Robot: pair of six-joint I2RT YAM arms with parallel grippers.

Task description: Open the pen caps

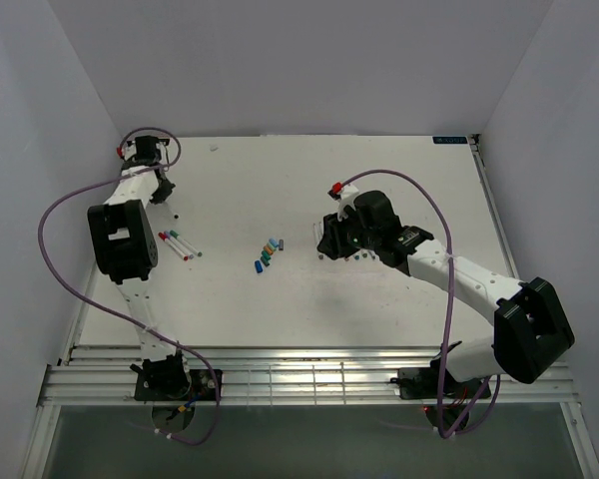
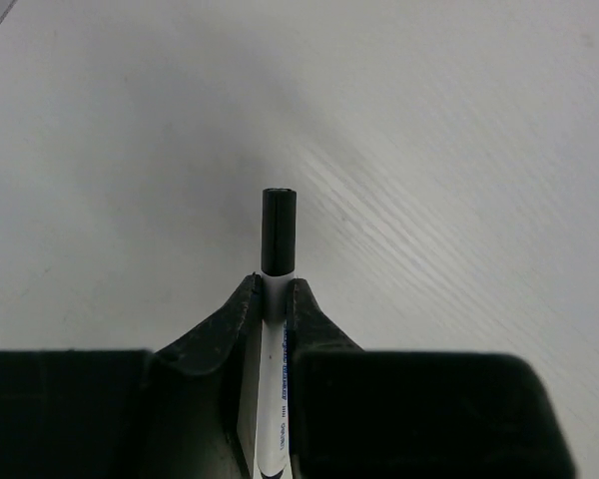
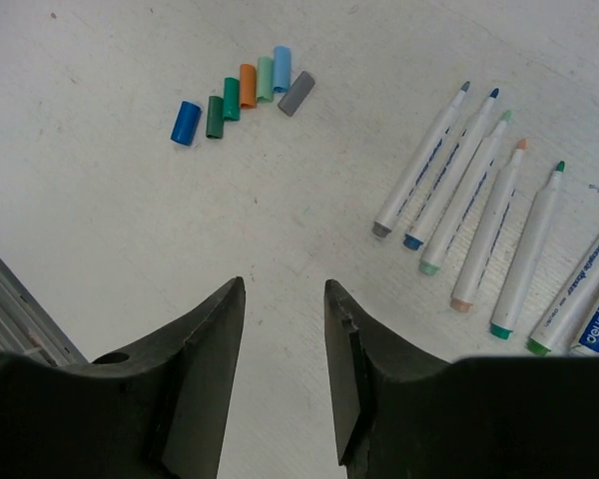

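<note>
The left gripper (image 2: 273,291) is clamped on the white barrel of a pen (image 2: 272,399), a finger pressed to each side. The pen's black cap (image 2: 279,230) is on its end, sticking out just past the fingertips above the white table (image 2: 459,150). The right gripper (image 3: 285,299) hovers over the table with its jaws apart and nothing between them; in its wrist view a tight row of loose caps (image 3: 245,88) in blue, green, orange, teal and grey lies ahead at upper left, and uncapped pens (image 3: 479,215) lie side by side at right.

Soft, even light leaves my white table (image 1: 379,200) bright with only faint shadows, while my dark fingers (image 3: 200,379) blur along each wrist view's bottom edge.
</note>
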